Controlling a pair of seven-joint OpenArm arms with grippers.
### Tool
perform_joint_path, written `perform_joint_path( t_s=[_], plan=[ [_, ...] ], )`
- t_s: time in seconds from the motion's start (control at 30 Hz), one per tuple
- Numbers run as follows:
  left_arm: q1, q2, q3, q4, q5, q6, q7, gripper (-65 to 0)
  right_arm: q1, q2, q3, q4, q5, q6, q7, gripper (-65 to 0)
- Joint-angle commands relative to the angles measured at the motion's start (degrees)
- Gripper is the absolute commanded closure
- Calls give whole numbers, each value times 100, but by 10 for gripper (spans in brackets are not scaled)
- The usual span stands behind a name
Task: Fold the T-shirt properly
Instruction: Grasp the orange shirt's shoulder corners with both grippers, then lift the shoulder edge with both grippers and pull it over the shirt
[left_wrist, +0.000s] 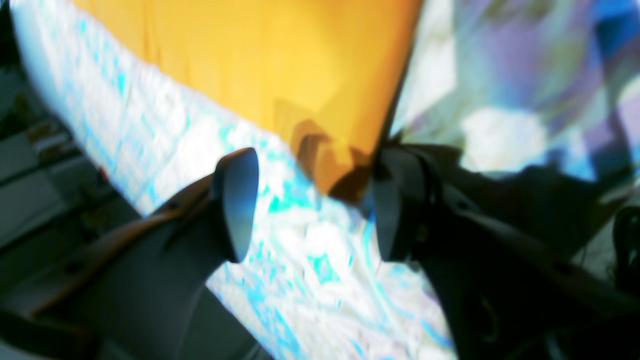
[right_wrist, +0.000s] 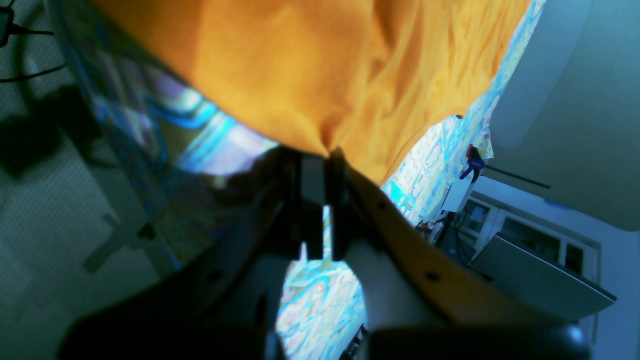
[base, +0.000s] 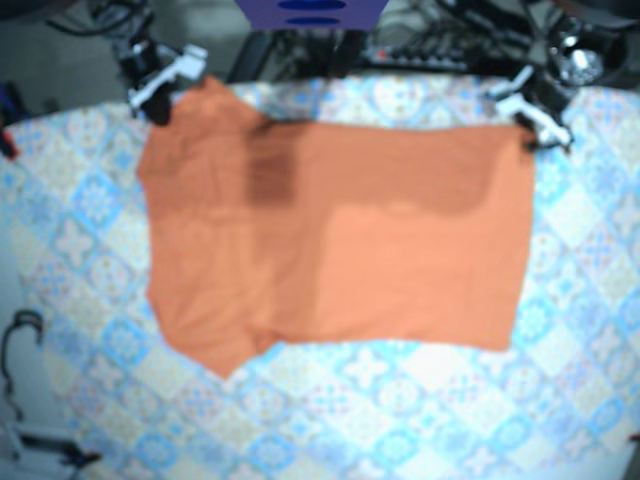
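left tool (left_wrist: 310, 205) agape beside T-shirt (base: 340, 250) corner | right tool (right_wrist: 325, 165) pinching T-shirt edge

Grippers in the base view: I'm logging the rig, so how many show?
2: the right gripper at the shirt's top-left corner, the left gripper at its top-right corner; none seems hidden.

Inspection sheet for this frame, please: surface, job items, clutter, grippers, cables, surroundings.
Surface: patterned tablecloth, blue-and-white tiles.
Job's things: orange T-shirt lying spread on the cloth.
Clutter: nothing seen.
Grippers: right gripper shut on a T-shirt edge; left gripper open, at a shirt corner.
Cables: black cables behind the table; cable loop at its side.
Surroundings: pale cabinet, blurred.
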Motion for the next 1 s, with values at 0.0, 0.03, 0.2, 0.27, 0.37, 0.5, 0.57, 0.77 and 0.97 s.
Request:
perform_joint_path(
  t_s=[0.0, 0.03, 0.2, 0.27, 0.37, 0.5, 0.57, 0.77, 0.97],
  plan=[
    [14, -115, -30, 31, -10, 92, 19, -350, -65, 40, -8, 48, -33, 17, 58, 0],
    [5, -98, -30, 31, -10, 92, 19, -350, -65, 40, -8, 48, -33, 26, 58, 0],
    [-4, -80, -30, 22, -2, 92, 19, -349, -73, 40, -8, 48, -33, 26, 58, 0],
    [-4, -80, -30, 22, -2, 92, 19, -338, -73, 40, -8, 48, -33, 26, 58, 0],
    [-13, -80, -30, 22, -2, 101, 19, -255, -73, 40, -8, 48, -33, 26, 58, 0],
    [-21, -71, -39, 22, -2, 145, 19, -79, -73, 40, -8, 40, -33, 26, 58, 0],
    [-100, -54, -39, 22, 25, 145, 19, 0, -73, 40, -8, 31, -33, 26, 58, 0],
    [-162, 61, -48, 22, 51, 154, 19, 0, -82, 40, -8, 48, -33, 26, 58, 0],
    [-127, 61, -48, 58, -2, 154, -16, 0, -223, 67, 19, 154, -15, 17, 58, 0]
  ],
)
